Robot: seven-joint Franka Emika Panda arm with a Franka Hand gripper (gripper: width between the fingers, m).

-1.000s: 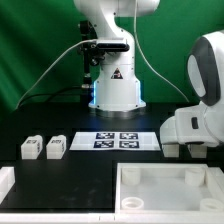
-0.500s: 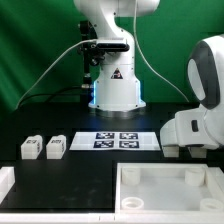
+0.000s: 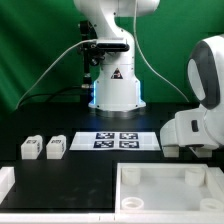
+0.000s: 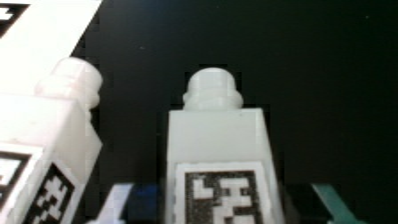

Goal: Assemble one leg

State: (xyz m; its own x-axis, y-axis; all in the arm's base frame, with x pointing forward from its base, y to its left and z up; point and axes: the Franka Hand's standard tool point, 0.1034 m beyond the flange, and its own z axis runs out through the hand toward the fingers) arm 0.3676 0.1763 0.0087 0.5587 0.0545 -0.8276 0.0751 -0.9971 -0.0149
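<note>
The end effector (image 4: 222, 206) is closed on the leg (image 4: 221, 140), its bluish fingertips (image 4: 121, 202) gripping the tagged block from each side. A second leg (image 4: 43, 150) stands just beside it, and bare black worktop (image 4: 302, 50) runs clear beyond the held one. In the exterior view, the arm's white wrist housing (image 3: 196, 125) hangs low at the exterior view's right, behind the far rim of the large white panel (image 3: 160, 170). The leg under it is partly visible from this camera. Two more legs (image 3: 30, 148) (image 3: 55, 147) sit side by side, close together, at the exterior view's left, near the marker board (image 3: 116, 139). A green backdrop (image 3: 40, 50) closes the scene. The panel's recess (a shallow tray) appears bare.
</note>
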